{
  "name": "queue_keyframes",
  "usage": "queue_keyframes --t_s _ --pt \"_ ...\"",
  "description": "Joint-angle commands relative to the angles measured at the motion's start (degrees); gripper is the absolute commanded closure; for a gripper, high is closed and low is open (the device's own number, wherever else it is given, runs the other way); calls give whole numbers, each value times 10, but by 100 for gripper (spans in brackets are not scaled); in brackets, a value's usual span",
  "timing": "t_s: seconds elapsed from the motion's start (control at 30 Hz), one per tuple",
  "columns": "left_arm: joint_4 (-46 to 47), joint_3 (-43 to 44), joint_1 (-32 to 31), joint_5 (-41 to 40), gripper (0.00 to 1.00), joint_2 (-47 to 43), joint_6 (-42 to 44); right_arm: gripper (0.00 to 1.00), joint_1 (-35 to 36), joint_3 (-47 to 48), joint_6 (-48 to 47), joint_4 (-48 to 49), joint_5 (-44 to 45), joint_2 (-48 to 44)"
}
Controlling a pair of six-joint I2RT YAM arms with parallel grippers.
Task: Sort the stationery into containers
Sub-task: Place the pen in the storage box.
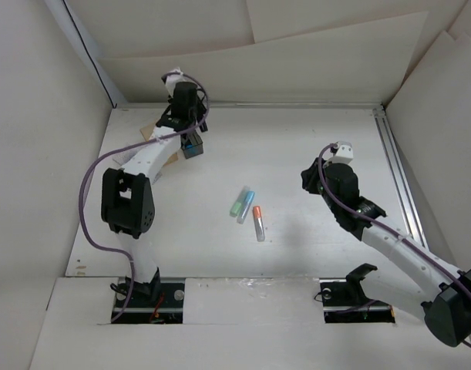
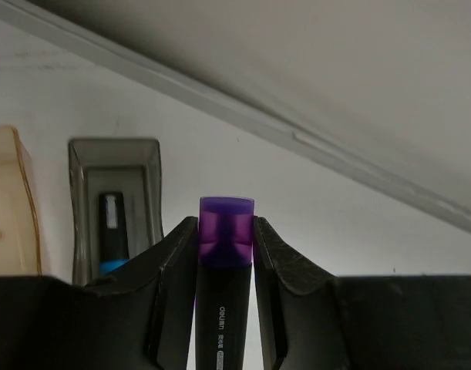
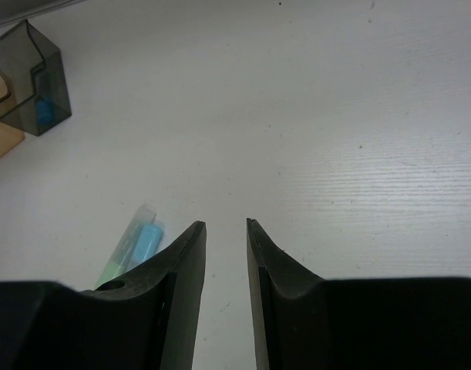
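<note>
My left gripper (image 2: 226, 225) is shut on a black highlighter with a purple cap (image 2: 226, 262), held above the table at the far left (image 1: 187, 127). Just left of it stands the dark grey box (image 2: 116, 200), with a black and blue pen (image 2: 112, 235) inside. The amber box (image 2: 8, 204) is beside it. A green pen (image 1: 237, 205), a light blue pen (image 1: 247, 203) and a clear tube with an orange cap (image 1: 258, 222) lie mid-table. My right gripper (image 3: 226, 225) is open and empty, above the table right of these pens (image 1: 312, 181). The clear shallow box is partly in view beside my left arm.
The back wall's metal strip (image 2: 297, 139) runs close behind the left gripper. A metal rail (image 1: 397, 169) lines the table's right side. The grey box (image 3: 35, 81) and amber box (image 3: 0, 127) also show far left in the right wrist view.
</note>
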Motion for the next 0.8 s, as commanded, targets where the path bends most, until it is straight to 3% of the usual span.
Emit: queue_keyframes --t_s 0.0,0.17,0.57,0.63,0.77 --pt "-29 74 38 -14 86 47 -5 66 5 16 -6 32 -1 0" --pt "-45 127 78 5 86 107 -18 66 5 16 -6 32 -1 0" --pt "-23 115 78 -15 86 149 -2 66 10 21 -6 32 -1 10" --pt "-18 108 78 -26 82 155 3 65 10 21 -6 32 -1 10" --pt "-12 101 78 -39 65 160 14 65 10 21 -6 32 -1 10"
